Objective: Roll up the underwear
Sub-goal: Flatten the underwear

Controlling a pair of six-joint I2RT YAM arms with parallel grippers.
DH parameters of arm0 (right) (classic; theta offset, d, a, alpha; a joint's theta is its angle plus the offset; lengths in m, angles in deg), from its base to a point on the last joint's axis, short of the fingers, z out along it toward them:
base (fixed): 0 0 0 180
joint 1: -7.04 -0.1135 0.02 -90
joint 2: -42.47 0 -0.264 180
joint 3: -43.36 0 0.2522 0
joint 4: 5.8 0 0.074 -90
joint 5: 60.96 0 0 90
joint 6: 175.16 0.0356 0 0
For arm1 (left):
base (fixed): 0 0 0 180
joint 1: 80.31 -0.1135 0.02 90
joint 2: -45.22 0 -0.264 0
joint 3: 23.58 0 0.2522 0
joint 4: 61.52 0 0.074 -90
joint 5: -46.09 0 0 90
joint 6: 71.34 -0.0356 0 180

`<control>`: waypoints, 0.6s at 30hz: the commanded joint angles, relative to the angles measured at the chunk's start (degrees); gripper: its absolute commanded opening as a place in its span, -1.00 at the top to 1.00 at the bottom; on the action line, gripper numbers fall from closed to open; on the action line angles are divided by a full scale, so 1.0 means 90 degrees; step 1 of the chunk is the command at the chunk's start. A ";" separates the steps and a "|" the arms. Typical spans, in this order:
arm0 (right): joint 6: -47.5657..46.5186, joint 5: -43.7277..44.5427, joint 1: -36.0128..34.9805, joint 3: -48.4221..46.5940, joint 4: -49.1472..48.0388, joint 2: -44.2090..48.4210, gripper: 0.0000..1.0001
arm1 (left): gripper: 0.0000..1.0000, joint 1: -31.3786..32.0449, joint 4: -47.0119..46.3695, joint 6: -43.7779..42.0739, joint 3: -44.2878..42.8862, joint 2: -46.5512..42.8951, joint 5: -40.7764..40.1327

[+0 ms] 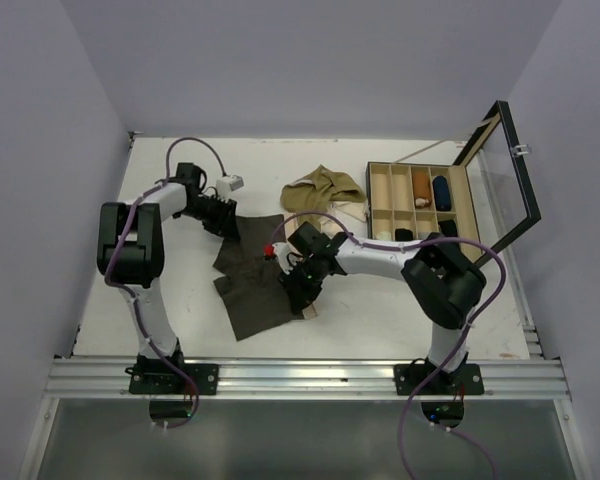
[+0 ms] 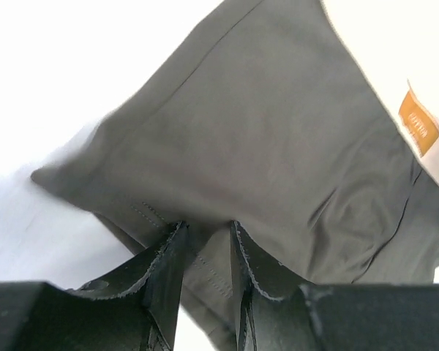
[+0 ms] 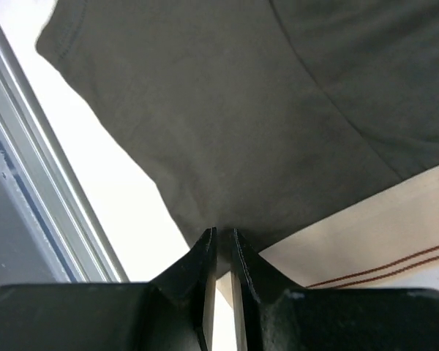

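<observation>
The dark brown underwear (image 1: 255, 295) lies spread flat on the white table between both arms. My left gripper (image 1: 227, 225) is at its far left corner, and in the left wrist view the gripper (image 2: 208, 228) is partly open over the dark cloth (image 2: 263, 131). My right gripper (image 1: 300, 290) is at the right edge. In the right wrist view it (image 3: 223, 234) is slightly open over the dark fabric (image 3: 227, 110), right beside the beige waistband (image 3: 380, 234). The olive-tan underwear (image 1: 325, 187) lies bunched further back.
A wooden compartment box (image 1: 368, 200) with rolled items inside stands at the back right, its glass lid (image 1: 515, 185) propped open. A small red part (image 1: 270, 250) sits on my right gripper. The aluminium rail (image 1: 300, 375) runs along the near table edge.
</observation>
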 commanded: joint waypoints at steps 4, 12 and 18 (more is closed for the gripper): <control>-0.0121 0.0052 0.0618 -0.1046 0.0130 0.0766 0.56 | 0.26 0.0103 -0.0475 -0.0050 0.0096 -0.0395 0.0046; -0.0834 0.0667 0.1468 -0.2969 0.0423 -0.0432 0.15 | 0.12 -0.0425 -0.0584 -0.0530 -0.0683 -0.0956 -0.0041; -0.1049 0.0697 0.1586 -0.4405 0.0530 -0.1799 0.12 | 0.11 -0.0523 -0.0592 -0.0403 -0.1261 -0.0193 0.0017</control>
